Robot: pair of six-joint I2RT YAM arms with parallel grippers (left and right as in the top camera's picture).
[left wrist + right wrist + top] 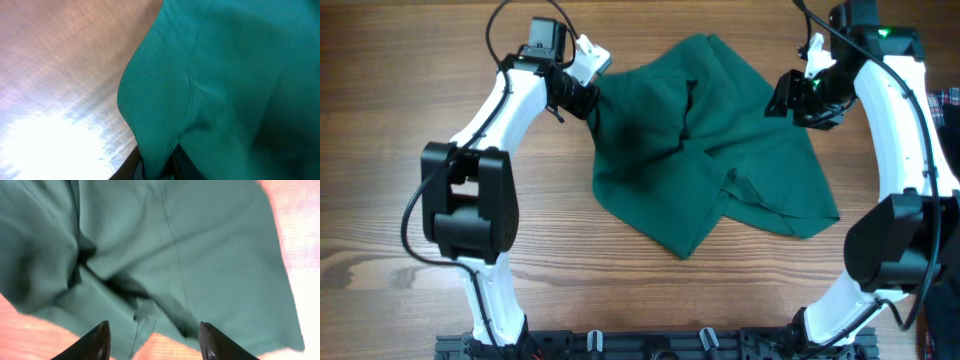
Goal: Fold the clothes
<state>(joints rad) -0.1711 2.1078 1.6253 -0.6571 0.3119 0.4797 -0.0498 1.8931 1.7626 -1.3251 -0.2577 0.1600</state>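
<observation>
We found the green garment [710, 140] lying crumpled on the tabletop [380, 60], between the two sets of jaws. The left jaws pinched its edge (cloth bunched between them). The right jaws stood spread, the cloth ahead of them, gripping nothing.
</observation>
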